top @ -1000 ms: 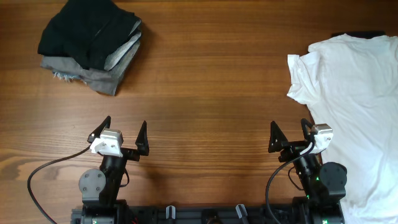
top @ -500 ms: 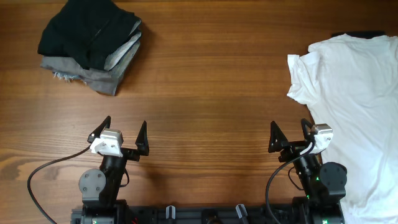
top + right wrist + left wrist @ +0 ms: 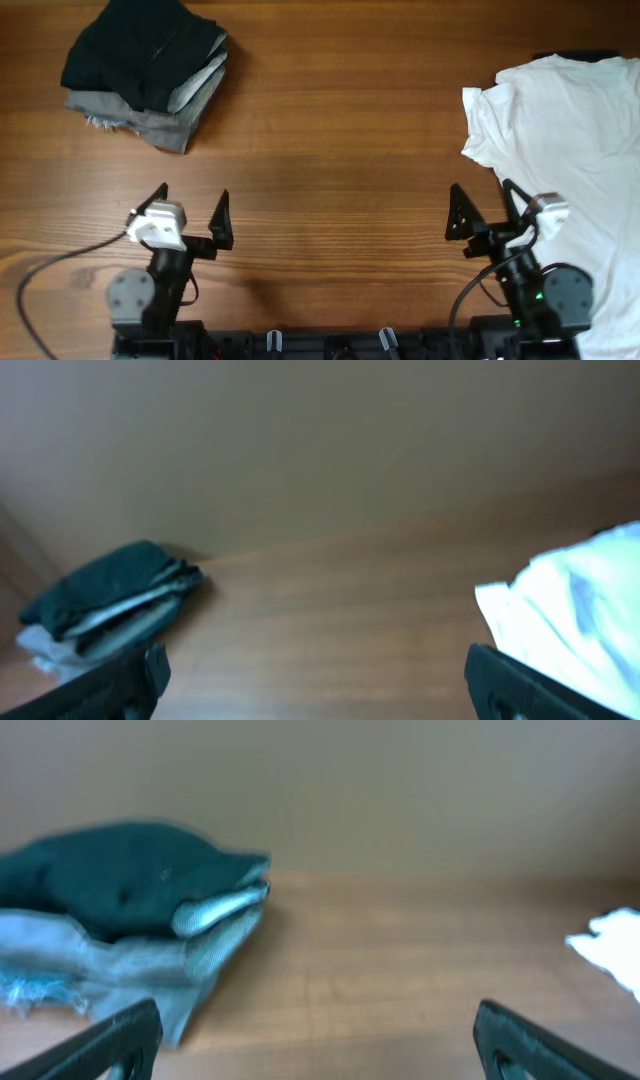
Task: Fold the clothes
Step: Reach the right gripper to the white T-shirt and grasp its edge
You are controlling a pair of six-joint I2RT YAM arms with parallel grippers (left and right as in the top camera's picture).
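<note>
Both claws wide open, nothing held: left gripper (image 3: 192, 195) and right gripper (image 3: 481, 190) sit at the near edge of the table (image 3: 340, 130). The white T-shirt (image 3: 570, 120) is spread at the right edge, just beside the right gripper, and the folded black and grey pile (image 3: 145, 70) is at the far left. A dark strip past the shirt's top edge may be another garment, but too little of it shows.

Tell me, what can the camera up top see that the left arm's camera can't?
Only the overhead view shows the open right pincer and a big stretch of the white T-shirt, spread out at the right. Only the left wrist view shows the plain wall at the back, and it looks along the wood instead of down on it. Both show the wooden table, the folded black and grey pile, the open left pincer and a corner of the white T-shirt.
</note>
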